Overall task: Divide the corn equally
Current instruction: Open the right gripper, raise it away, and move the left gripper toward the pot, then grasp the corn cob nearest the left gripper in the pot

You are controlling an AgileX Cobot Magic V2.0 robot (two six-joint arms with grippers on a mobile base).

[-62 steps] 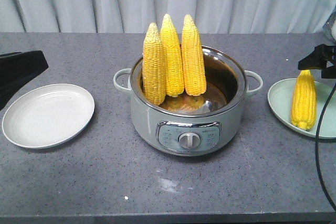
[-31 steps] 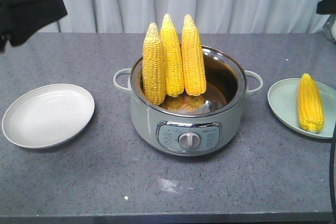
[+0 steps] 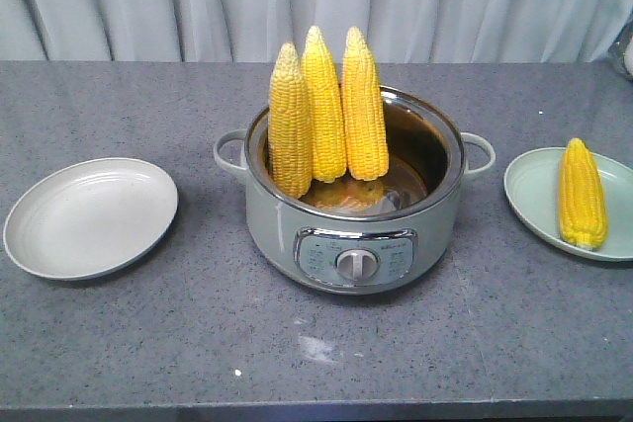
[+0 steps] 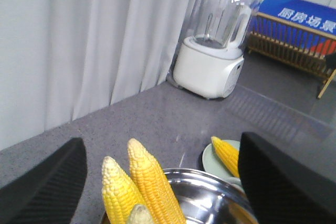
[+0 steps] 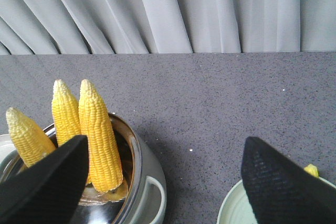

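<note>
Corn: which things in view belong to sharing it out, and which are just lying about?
Job: three cobs standing in the pot; fourth cob on the green plate; empty white plate.
Lying about: blender; wooden rack beside it.

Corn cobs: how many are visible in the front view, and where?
4. Three stand upright in the pot: left cob, middle cob, right cob. The fourth cob lies on the right plate. Others may be hidden inside.
</note>
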